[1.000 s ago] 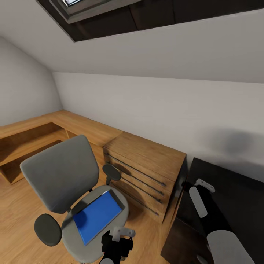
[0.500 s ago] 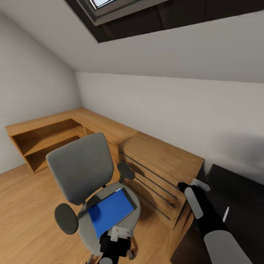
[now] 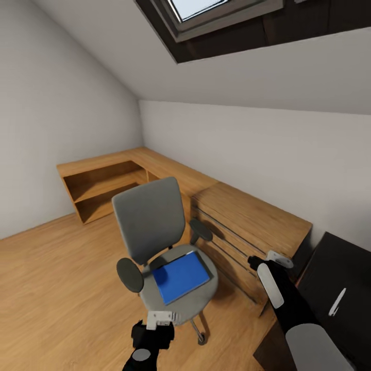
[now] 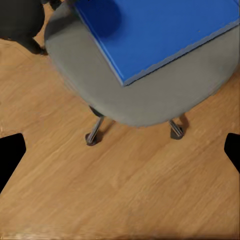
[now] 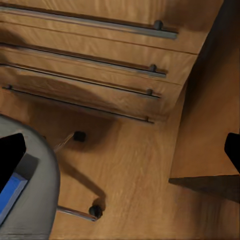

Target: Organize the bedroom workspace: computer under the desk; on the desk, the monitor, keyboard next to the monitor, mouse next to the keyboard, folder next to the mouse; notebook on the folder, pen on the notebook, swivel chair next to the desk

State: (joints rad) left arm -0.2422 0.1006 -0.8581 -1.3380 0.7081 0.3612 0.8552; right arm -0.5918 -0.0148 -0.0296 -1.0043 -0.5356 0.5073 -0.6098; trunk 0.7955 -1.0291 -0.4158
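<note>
the folder (image 3: 181, 277) lies flat on the seat of the swivel chair (image 3: 154, 226), a bright blue rectangle with a thin pale edge along one long side. in the head view its long axis runs slantwise across the seat, from the near left corner toward the far right, roughly square to the front of the wooden drawer chest (image 3: 247, 226) beside the chair. it covers most of the round grey seat and stays inside its rim. the chair has a tall grey back, dark oval armrests and metal legs on castors, and stands on the light wood floor (image 3: 56, 288) just beside the chest.

the left gripper (image 3: 154, 330) hangs just in front of the seat's near edge, above the floor, fingers spread wide with nothing between them; its wrist camera looks down on the folder's corner (image 4: 160, 35) and the seat. the right gripper (image 3: 268, 259) hovers near the chest's front corner, also spread and holding nothing. a thin pale pen (image 3: 337, 302) lies on the black desk (image 3: 340, 268) at the right.
</note>
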